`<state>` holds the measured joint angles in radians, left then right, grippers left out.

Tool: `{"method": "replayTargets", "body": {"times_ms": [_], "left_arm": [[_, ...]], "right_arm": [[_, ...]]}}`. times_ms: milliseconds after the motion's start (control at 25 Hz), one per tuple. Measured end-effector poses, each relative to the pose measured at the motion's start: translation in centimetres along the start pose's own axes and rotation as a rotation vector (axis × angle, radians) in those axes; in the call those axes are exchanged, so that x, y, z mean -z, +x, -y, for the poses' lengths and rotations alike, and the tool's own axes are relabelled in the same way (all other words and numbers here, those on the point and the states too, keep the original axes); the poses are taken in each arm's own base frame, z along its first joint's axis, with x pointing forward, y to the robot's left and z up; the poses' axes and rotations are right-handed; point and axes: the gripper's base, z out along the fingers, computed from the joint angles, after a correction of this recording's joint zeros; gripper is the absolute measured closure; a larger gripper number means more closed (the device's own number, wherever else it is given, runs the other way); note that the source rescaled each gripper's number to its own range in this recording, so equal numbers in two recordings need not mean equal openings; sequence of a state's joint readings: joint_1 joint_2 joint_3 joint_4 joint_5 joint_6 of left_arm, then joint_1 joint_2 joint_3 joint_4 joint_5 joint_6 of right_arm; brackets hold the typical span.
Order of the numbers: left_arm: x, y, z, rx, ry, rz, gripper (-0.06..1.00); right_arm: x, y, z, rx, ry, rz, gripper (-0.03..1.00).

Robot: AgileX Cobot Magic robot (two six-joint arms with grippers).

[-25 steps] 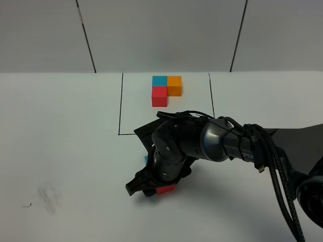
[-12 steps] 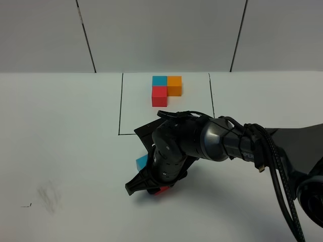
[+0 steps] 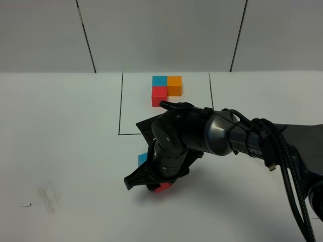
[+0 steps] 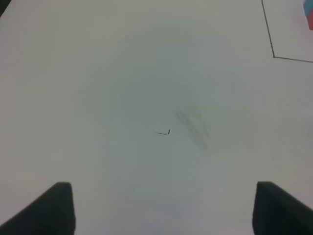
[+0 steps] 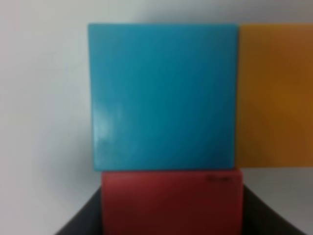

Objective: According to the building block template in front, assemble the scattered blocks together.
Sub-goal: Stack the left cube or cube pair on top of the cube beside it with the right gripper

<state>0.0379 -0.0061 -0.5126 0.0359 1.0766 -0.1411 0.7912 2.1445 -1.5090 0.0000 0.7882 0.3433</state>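
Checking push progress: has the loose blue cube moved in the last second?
Yes. The loose blue cube emerged left from behind the arm, judged against the template outline's corner.

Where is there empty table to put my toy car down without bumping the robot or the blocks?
Bare table lies left of the black line, around the faint smudge. The far right, beyond the other line, is bare too. It is crowded at the middle front, where the right gripper holds the red block beside the blue block.

The blue block [image 5: 164, 95] looks smooth with a faint sheen; the table [image 3: 60, 131] matt white.
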Motion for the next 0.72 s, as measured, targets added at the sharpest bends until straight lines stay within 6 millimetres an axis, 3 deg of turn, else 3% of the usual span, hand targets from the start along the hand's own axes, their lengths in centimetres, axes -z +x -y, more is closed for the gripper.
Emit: {"method": "replayTargets", "body": {"times_ms": [360, 720], "left_arm": [[0.0, 0.0, 0.0, 0.000, 0.000, 0.000, -0.05], [0.0, 0.0, 0.0, 0.000, 0.000, 0.000, -0.05]], "right_arm": [[2.5, -1.0, -0.3, -0.008, 0.018, -0.049, 0.77], [2.9, -1.2, -0.4, -0.027, 0.021, -0.043, 0.77]]}}
